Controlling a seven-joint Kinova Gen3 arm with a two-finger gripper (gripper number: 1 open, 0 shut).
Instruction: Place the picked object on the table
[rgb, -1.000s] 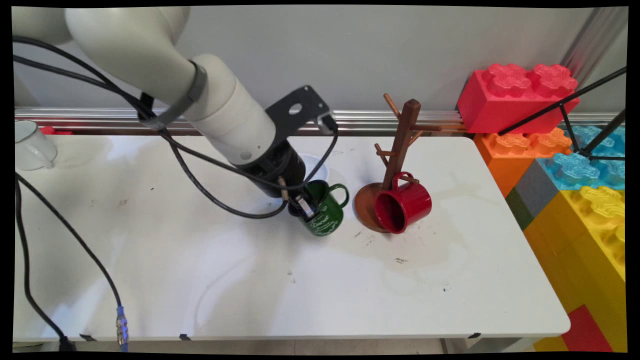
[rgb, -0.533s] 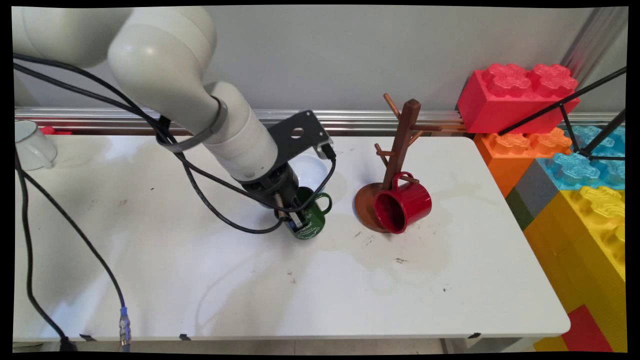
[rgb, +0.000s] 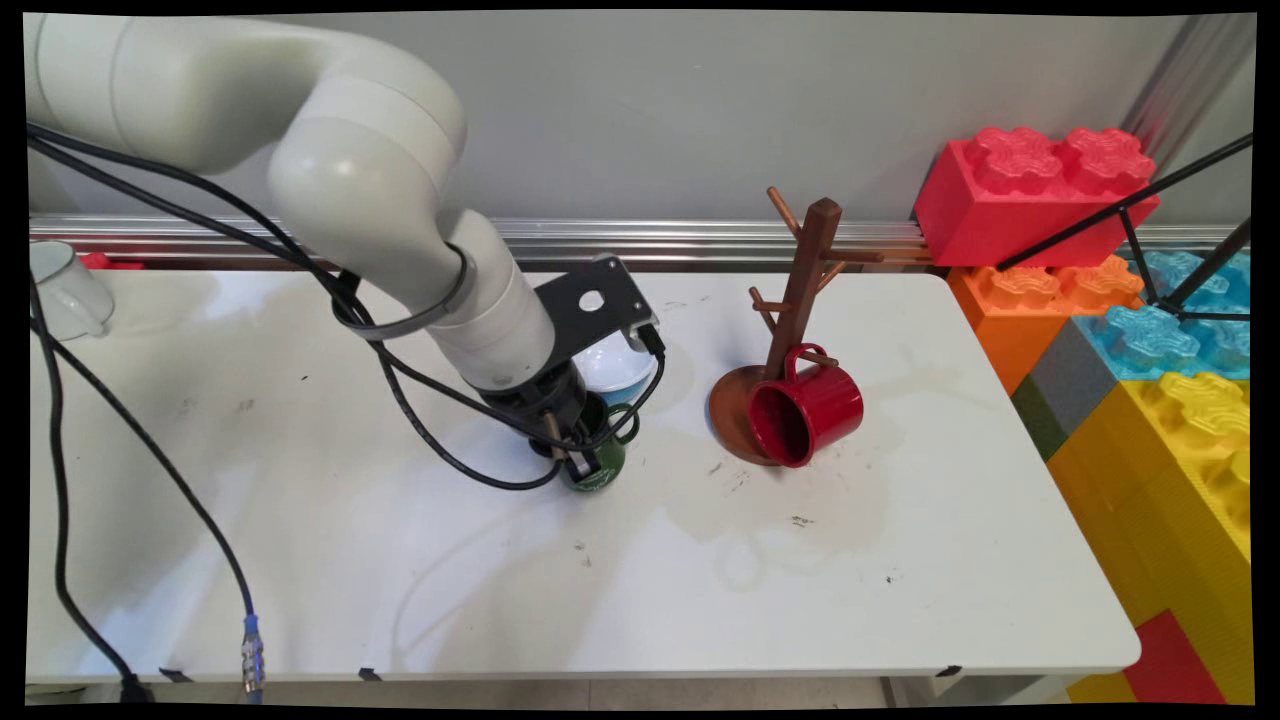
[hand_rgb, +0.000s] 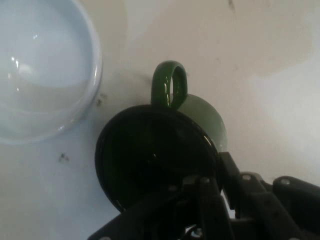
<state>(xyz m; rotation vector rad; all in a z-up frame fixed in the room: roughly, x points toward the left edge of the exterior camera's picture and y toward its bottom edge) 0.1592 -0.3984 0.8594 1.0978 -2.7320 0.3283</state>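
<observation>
My gripper (rgb: 577, 455) is shut on the rim of a green mug (rgb: 603, 468), near the middle of the white table (rgb: 700, 580). The mug stands about upright, low over the table or on it, with its handle (rgb: 628, 420) toward the far right. In the hand view I look into the mug's dark opening (hand_rgb: 150, 160), its handle (hand_rgb: 170, 85) pointing up. One finger reaches inside the mug and the other finger (hand_rgb: 235, 172) presses on the outer wall; the gripper (hand_rgb: 217, 182) rises from the bottom edge.
A white bowl (rgb: 618, 367) (hand_rgb: 40, 70) sits just behind the mug. To the right a wooden mug tree (rgb: 800, 290) holds a red mug (rgb: 812, 412) on a low peg. A white mug (rgb: 65, 290) stands far left. Large toy bricks (rgb: 1040, 190) flank the right edge; black cables (rgb: 150, 480) hang left.
The gripper has carried the green mug left and toward the table's near side, away from the mug tree, lower down, and the mug has gone from tilted to nearly upright.
</observation>
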